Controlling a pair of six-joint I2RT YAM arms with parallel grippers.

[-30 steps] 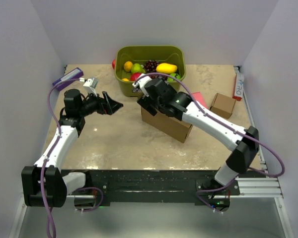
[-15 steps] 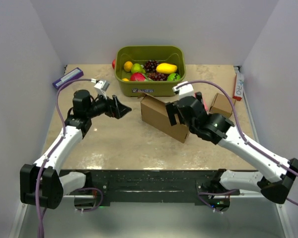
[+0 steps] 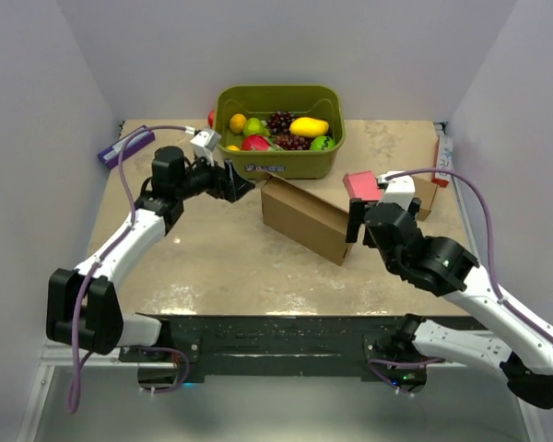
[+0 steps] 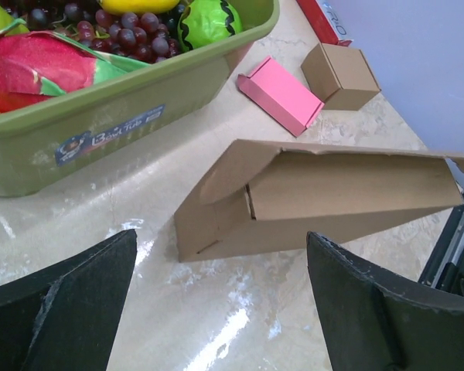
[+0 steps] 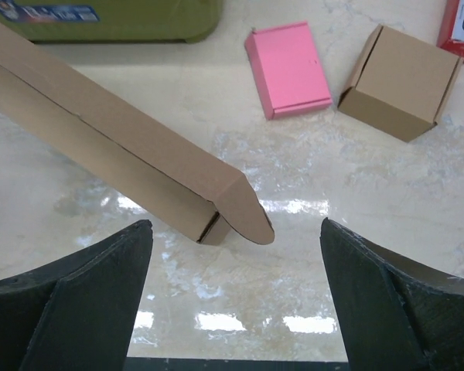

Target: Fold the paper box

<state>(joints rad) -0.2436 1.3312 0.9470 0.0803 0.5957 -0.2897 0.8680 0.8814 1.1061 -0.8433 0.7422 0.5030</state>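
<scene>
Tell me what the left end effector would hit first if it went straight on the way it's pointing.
Probably the large brown corrugated-cardboard box, lying centred ahead of the open left end effector, though depth is hard to judge.

each arm has white shells between black joints, the left arm (image 3: pixel 120 250) and the right arm (image 3: pixel 498 302) alike. a purple cable (image 3: pixel 122 180) loops along the left one, and a second purple cable (image 3: pixel 482 204) along the right. a small white-grey camera block (image 3: pixel 205 143) is fixed at each wrist. the left gripper (image 4: pixel 220 239) and right gripper (image 5: pixel 236 224) carry broad black wedge fingers (image 4: pixel 69 309), matte and grainy, with rough edges. the bases (image 3: pixel 74 313) are boxy and black.
</scene>
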